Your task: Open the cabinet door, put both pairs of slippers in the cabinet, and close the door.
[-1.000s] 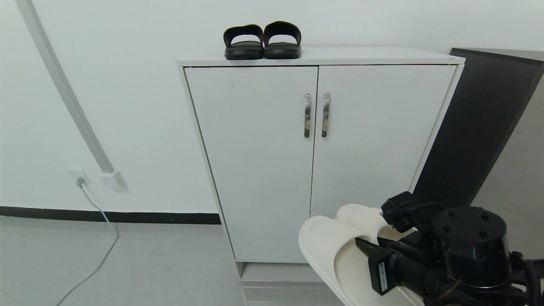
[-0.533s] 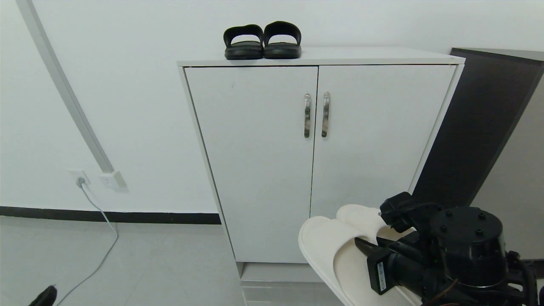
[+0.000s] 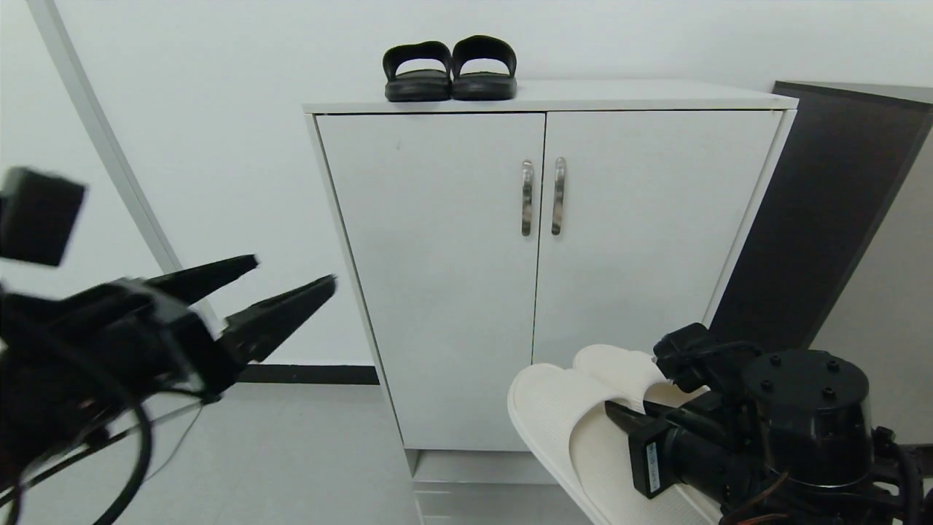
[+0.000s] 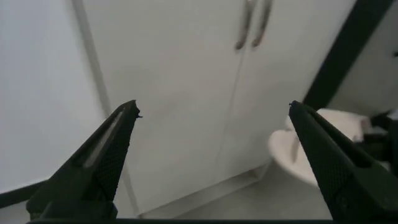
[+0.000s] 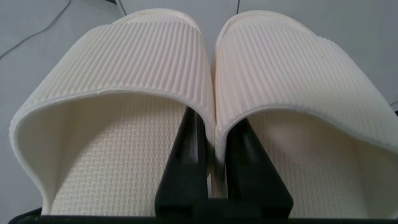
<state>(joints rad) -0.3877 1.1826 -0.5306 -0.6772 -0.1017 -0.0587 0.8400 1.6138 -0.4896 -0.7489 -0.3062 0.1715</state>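
Head view: your left gripper (image 3: 294,268), wide open, empty and the only free one, has the upright door handles (image 3: 527,197) ahead to its right; your right gripper (image 5: 212,149) clamps the white slippers (image 3: 561,408) low before the shut cabinet (image 3: 437,292).

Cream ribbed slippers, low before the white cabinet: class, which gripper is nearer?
Right. The right gripper clamps the cream ribbed slippers by their inner edges; the open left gripper hangs apart, higher, to their left.
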